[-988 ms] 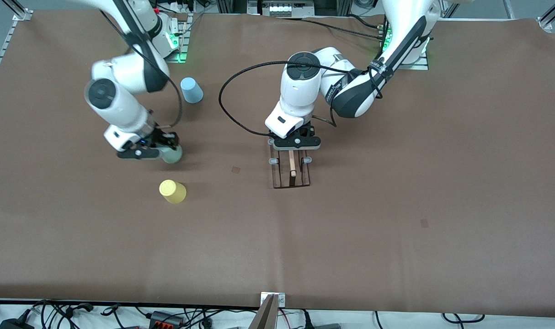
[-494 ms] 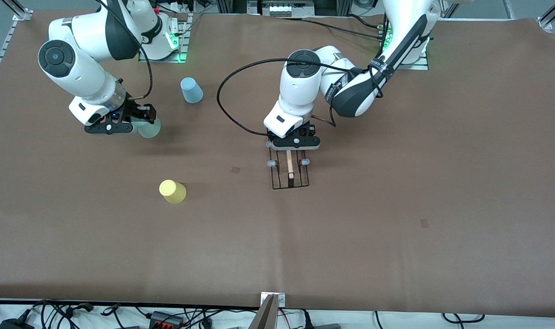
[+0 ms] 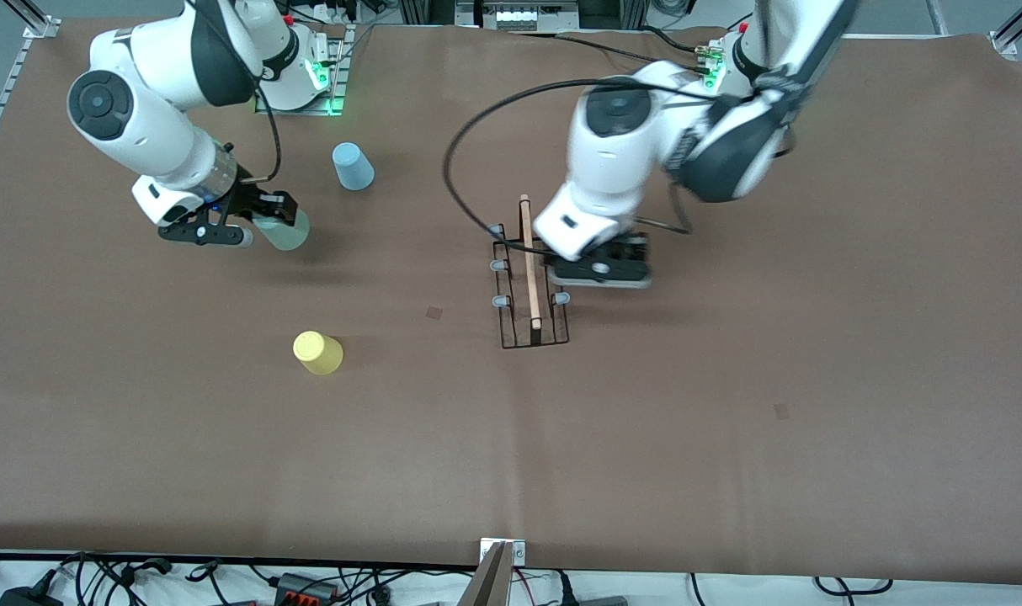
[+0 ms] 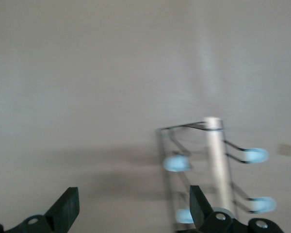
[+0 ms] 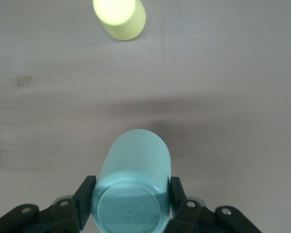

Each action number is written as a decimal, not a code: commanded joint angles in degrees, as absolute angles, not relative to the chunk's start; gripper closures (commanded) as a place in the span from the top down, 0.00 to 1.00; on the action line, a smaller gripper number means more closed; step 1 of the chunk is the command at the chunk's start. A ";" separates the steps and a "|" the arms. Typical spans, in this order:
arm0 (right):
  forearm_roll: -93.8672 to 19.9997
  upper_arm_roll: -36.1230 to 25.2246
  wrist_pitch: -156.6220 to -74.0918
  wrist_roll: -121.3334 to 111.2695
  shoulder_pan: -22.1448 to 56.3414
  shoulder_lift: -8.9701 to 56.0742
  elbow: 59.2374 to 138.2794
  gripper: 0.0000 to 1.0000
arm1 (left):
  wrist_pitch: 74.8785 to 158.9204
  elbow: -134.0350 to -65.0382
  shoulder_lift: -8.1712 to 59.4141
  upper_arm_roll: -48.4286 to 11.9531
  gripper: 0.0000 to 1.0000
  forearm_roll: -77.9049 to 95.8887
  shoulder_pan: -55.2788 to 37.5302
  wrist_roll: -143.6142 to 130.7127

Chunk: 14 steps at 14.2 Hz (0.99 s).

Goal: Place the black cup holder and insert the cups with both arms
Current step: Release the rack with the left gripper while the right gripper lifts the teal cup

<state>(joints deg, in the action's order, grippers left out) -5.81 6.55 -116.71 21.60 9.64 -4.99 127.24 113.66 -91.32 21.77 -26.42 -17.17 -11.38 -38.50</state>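
Note:
The black cup holder [image 3: 528, 269] rests on the brown table mid-way between the arms, its wooden rod on top; it also shows in the left wrist view [image 4: 213, 160]. My left gripper [image 3: 599, 271] is open and empty beside it, toward the left arm's end; its fingers [image 4: 68, 208] stand wide apart. My right gripper [image 3: 258, 223] is shut on the pale grey-green cup [image 3: 285, 231], held above the table, also shown in the right wrist view [image 5: 133, 184]. The yellow cup [image 3: 317, 352] stands upside down nearer the front camera. The light blue cup [image 3: 353, 166] stands upside down near the right arm's base.
The left arm's black cable [image 3: 477, 143] loops in the air over the table near the holder. Small dark marks [image 3: 433, 312] lie on the brown cover. Cables [image 3: 309, 581] run along the table's front edge.
My left gripper let go of the holder's rod and moved off toward the left arm's end, leaving the holder on the table. My right gripper lifted the grey-green cup.

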 commanded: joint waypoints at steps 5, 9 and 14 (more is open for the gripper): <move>-6.68 23.02 -117.06 61.90 14.39 4.28 112.00 0.16 | 101.18 -88.42 16.09 -26.98 1.00 -17.41 1.21 -17.86; -5.54 23.03 -126.71 75.92 21.69 10.27 109.25 0.16 | 97.13 -88.42 11.43 -26.98 1.00 -15.92 6.58 -8.90; -1.85 23.12 -129.99 79.63 24.61 14.41 109.25 0.17 | 90.89 -86.48 9.15 -24.45 1.00 -8.55 13.18 1.12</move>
<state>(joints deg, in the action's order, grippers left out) -3.14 23.45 -130.00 77.79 23.37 12.90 110.85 93.91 -87.19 10.45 -26.05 -12.33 11.24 -3.53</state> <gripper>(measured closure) 0.339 0.000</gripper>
